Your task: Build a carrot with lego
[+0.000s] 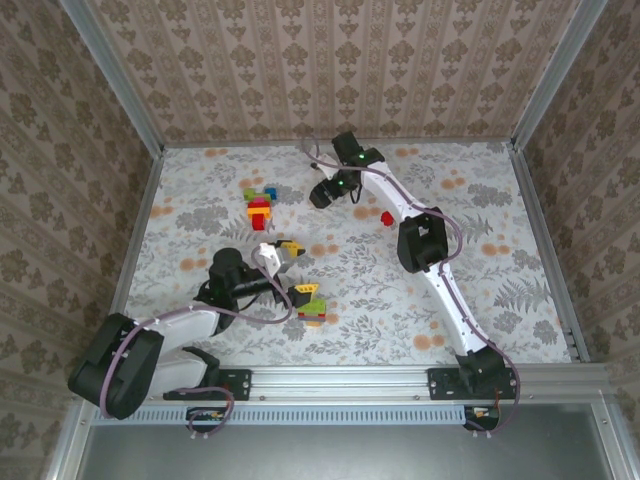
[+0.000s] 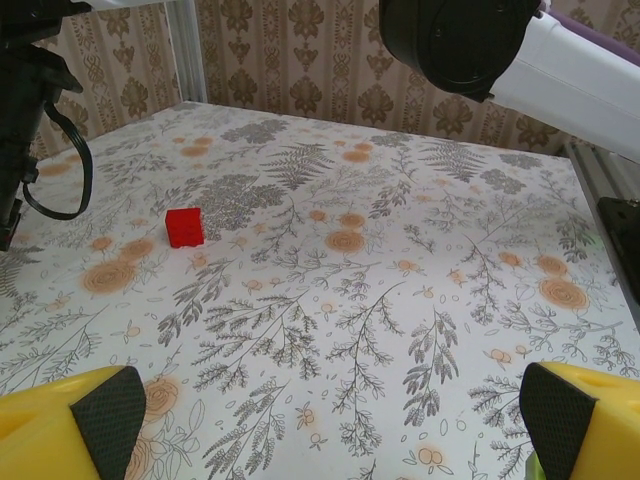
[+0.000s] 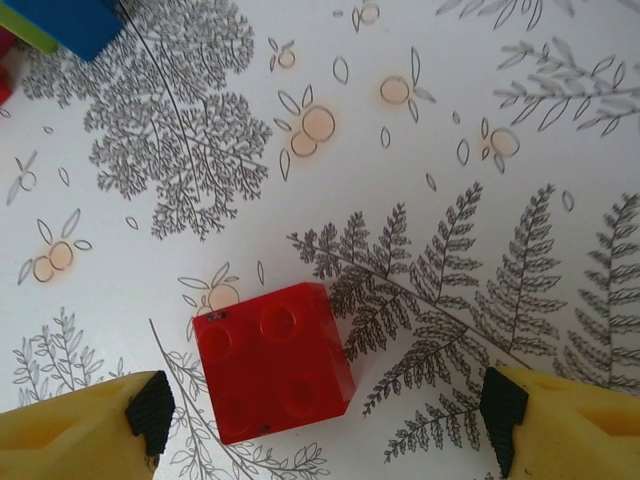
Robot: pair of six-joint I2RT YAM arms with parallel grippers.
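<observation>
The lego (image 1: 260, 205) sits mostly in a mixed heap of red, yellow, green, blue and magenta toward the far left corner of the bench (image 1: 480, 300). From above we also see a smaller stack (image 1: 311, 305) of yellow, green and red nearer the near edge, and a loose red brick (image 1: 386, 217) about mid-bench. The left hand (image 1: 298, 268) hangs between the two groups. The right hand (image 1: 320, 197) reaches in just beside the far heap. The bench wears a pale sheet printed with grey ferns and orange blossoms.

In the left wrist view, the left hand (image 2: 325, 410) is spread wide and holds nothing. Its yellow plastic fingers, tipped with dark rubbery pads, frame bare sheet. The loose red brick (image 2: 185, 227) lies well beyond them, a small glossy cube. We judge this hand to be parked clear, waiting.

In the right wrist view, the right hand (image 3: 325, 410) is also open and empty, its fingers standing either side of a red square brick (image 3: 272, 360) without touching it. The brick lies flat, studs up, its hard plastic shiny and four round studs showing. We judge the hand is lined up to close on it. This is not the loose brick. A blue brick (image 3: 65, 22) shows at the upper left.
</observation>
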